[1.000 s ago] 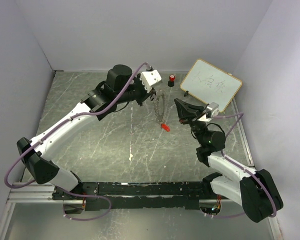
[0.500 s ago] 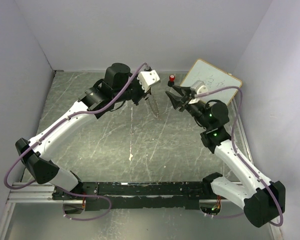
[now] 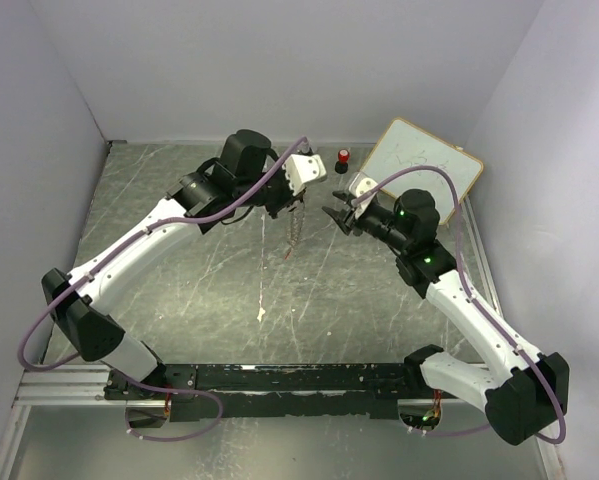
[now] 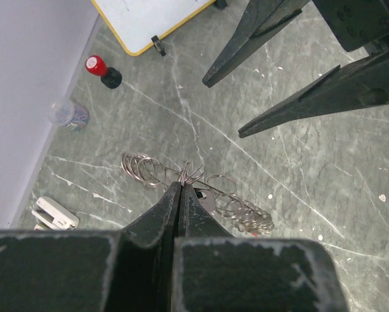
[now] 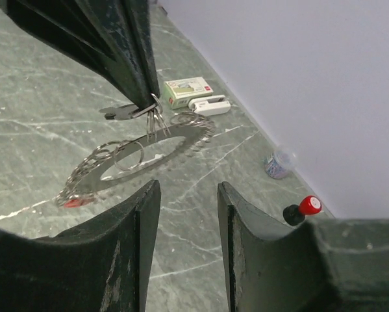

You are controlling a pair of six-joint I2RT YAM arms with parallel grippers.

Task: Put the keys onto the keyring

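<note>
My left gripper [image 3: 291, 203] is shut on the keyring [image 3: 294, 232], a thin toothed metal ring that hangs tilted above the table. In the left wrist view my left gripper [image 4: 182, 184] pinches its wire loops [image 4: 189, 173]. The right wrist view shows the keyring [image 5: 156, 152] carrying several small rings, the red key head [image 5: 71, 203] at its low end and a dark flat tag [image 5: 118, 115] by the pinch point. My right gripper [image 3: 335, 215] is open and empty, just right of the ring; its own view [image 5: 188, 185] shows the ring a short way ahead.
A whiteboard [image 3: 421, 165] leans at the back right. A red-topped black cylinder [image 3: 343, 158] stands near it and shows in the right wrist view [image 5: 302, 209]. A small clear jar [image 5: 278, 162] and two white boxes [image 5: 189, 91] lie along the back wall.
My right arm has turned and moved a little to the left and now faces the ring with open fingers. My left gripper has shifted slightly, and the hanging ring has swung with it.
</note>
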